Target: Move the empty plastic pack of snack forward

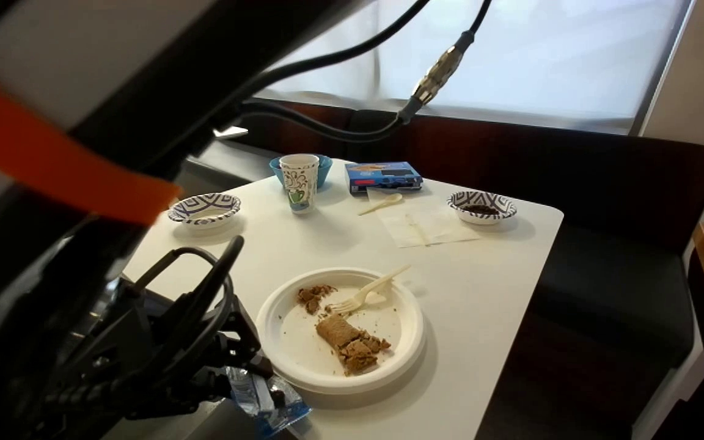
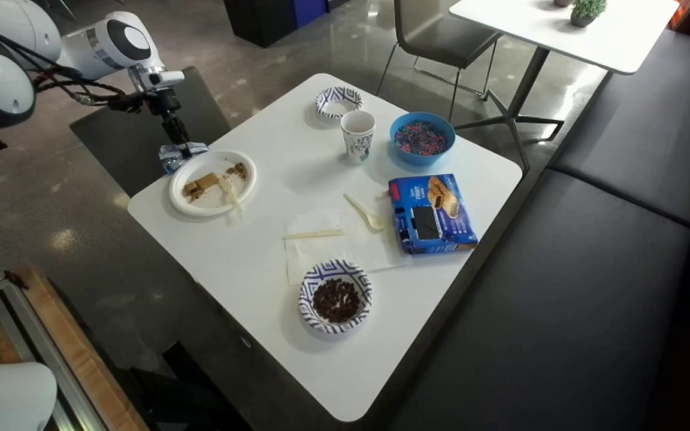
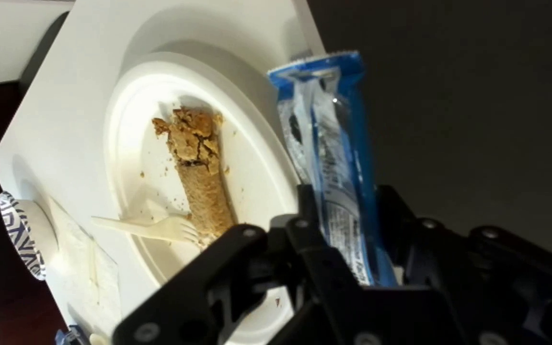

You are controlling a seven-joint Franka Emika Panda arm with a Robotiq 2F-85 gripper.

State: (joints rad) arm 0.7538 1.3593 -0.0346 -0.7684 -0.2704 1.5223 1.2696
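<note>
The empty plastic snack pack [image 3: 326, 139] is a crumpled, shiny wrapper, silver and blue with a blue crimped end and small print. In the wrist view it stands lengthwise between both black fingers of my gripper [image 3: 345, 203], which are close against its sides. In an exterior view the pack [image 1: 272, 403] shows under the gripper [image 1: 245, 373], at the table's near edge beside the white plate. The pack also shows in an exterior view [image 2: 172, 158], at the tips of the gripper [image 2: 183, 146], next to the plate's rim. Its lower end is hidden inside the gripper.
The white plate [image 1: 413, 345] beside the pack holds a broken brown bar and a fork [image 1: 358, 299]. Patterned bowls [image 2: 306, 299] [image 2: 321, 102], a paper cup [image 2: 358, 140], a blue bowl [image 2: 399, 152], a blue box [image 2: 435, 215], a spoon [image 2: 369, 215] and napkins [image 2: 297, 257] share the table.
</note>
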